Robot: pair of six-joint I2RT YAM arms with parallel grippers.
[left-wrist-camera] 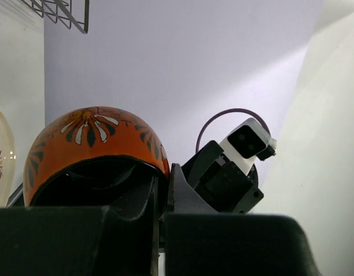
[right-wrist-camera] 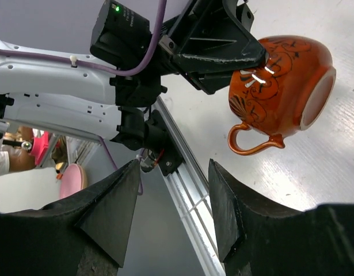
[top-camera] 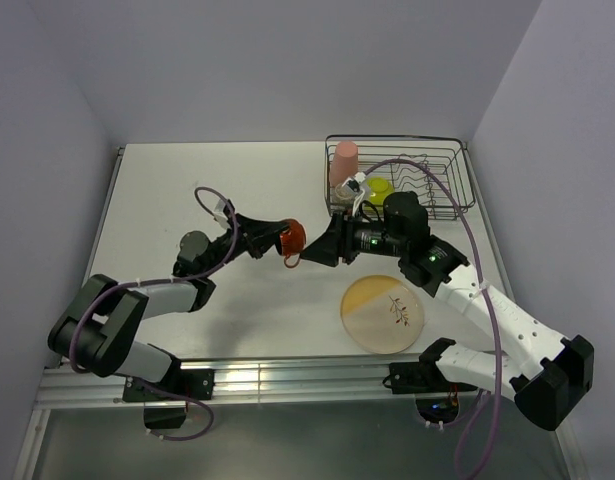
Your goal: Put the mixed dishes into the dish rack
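left gripper clamped on orange mug, held over table | right gripper spread apart, facing it (handover, probably) | pink tumbler, lime-green bowl in dish rack | plate on table, unloaded

You're looking at a white tabletop boxed in by three plain walls. A back wall runs across the top of the overhead frame, with a left wall and a right wall, all pale grey with a lavender cast. The light is soft and even, leaving a faint sheen on the table. An aluminium rail runs along the table's lower edge, with a grey surface below it. At the lower left of the right wrist view you'll see blurred pink clutter, possibly on shelving beyond the table.
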